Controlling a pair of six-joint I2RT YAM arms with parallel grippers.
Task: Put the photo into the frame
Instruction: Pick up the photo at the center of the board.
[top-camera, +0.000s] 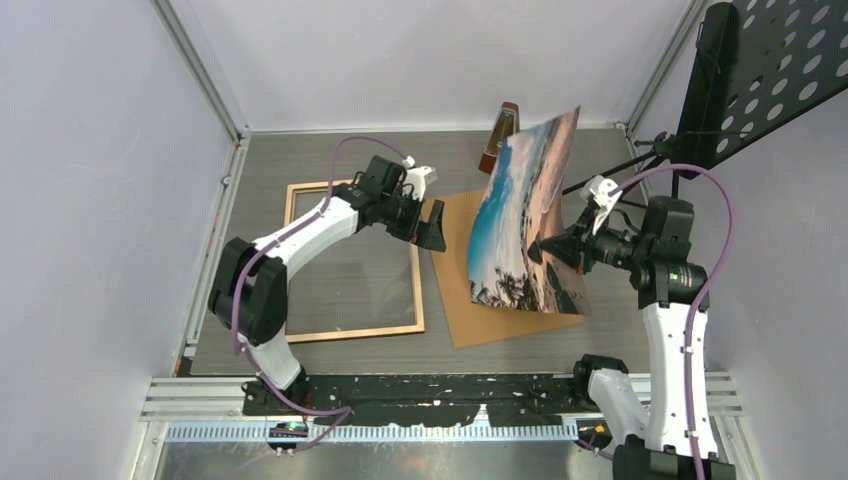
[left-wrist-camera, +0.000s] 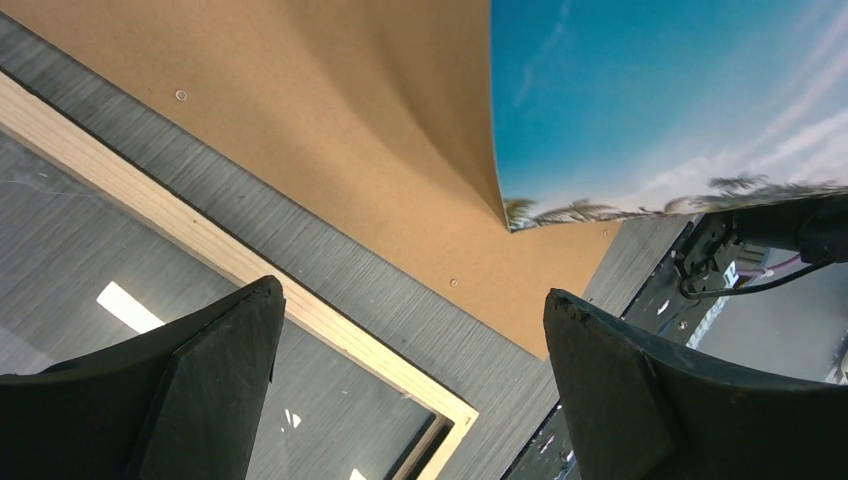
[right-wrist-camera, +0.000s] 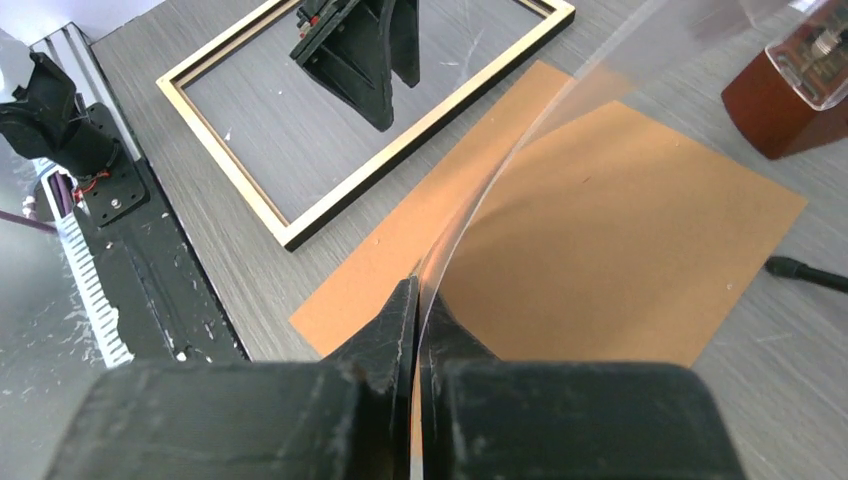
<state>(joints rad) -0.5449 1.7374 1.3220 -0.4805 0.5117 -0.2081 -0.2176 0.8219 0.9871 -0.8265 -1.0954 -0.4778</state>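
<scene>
My right gripper (top-camera: 541, 244) is pinching the photo (top-camera: 520, 200) upright over the backing board (top-camera: 480, 322). My left gripper (top-camera: 432, 227) is spread wide beside the frame (top-camera: 350, 334), on the table's left half. Photo not in yet.

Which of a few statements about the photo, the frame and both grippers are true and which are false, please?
1. The right gripper is shut on the photo's edge. True.
2. The left gripper is clamped on the frame. False: its jaws stand wide open and hold nothing, above the frame's right side.
3. The photo lies flat inside the frame. False: it is held up, curved, over the hardboard backing sheet, to the right of the frame.
4. The frame lies flat on the table with its light wood face up. True.
</scene>
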